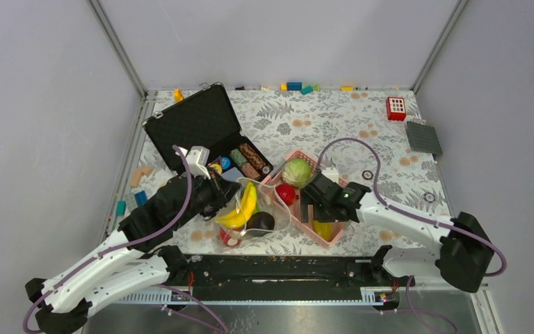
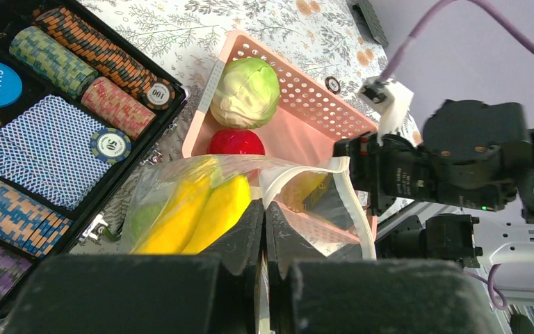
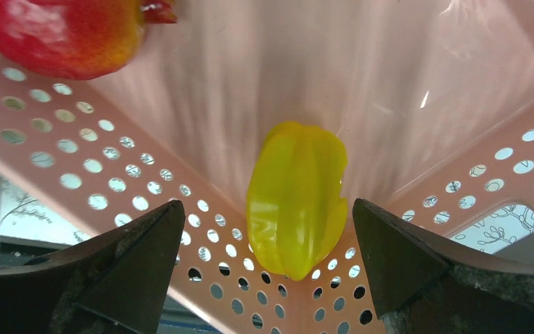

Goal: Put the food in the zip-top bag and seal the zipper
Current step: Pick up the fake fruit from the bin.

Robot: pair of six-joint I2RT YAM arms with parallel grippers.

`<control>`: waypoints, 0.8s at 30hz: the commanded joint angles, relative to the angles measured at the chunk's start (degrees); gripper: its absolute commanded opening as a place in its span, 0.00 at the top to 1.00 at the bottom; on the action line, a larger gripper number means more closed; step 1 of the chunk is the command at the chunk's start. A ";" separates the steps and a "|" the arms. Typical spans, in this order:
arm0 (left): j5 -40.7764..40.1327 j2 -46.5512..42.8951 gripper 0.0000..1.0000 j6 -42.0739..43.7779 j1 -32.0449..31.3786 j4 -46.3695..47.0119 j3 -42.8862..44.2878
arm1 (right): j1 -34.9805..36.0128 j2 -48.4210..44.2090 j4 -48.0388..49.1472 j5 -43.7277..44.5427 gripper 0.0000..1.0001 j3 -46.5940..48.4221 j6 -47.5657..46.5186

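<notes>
On floral table, bananas are already held in the zip-top bag pinched by the closed left gripper; cabbage, pomegranate and a yellow fruit, straddled by the open right gripper, are left in basket, zipper unsealed.

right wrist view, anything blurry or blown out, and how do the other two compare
Right wrist: the yellow fruit is fairly sharp, the right gripper's fingers at the bottom corners are soft, and pale glare streaks the pink basket floor. Left wrist: the left gripper's fingers are a blurred dark mass; the zip-top bag shows sheen. Top external: even light, soft shadows, nothing blurred.
</notes>
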 commanded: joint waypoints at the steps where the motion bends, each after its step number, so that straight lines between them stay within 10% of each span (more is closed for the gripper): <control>1: 0.59 -0.44 1.00 0.64 -0.13 3.53 0.27 | -1.53 4.96 -3.21 -4.59 0.01 3.73 -0.20; 13: 0.45 1.80 1.00 0.98 -0.08 4.71 0.31 | -1.78 13.30 -2.47 -4.51 0.09 3.15 0.79; 24: 0.96 2.64 1.00 1.59 -0.09 5.01 0.93 | -1.79 11.12 -1.35 -0.92 0.53 2.16 1.32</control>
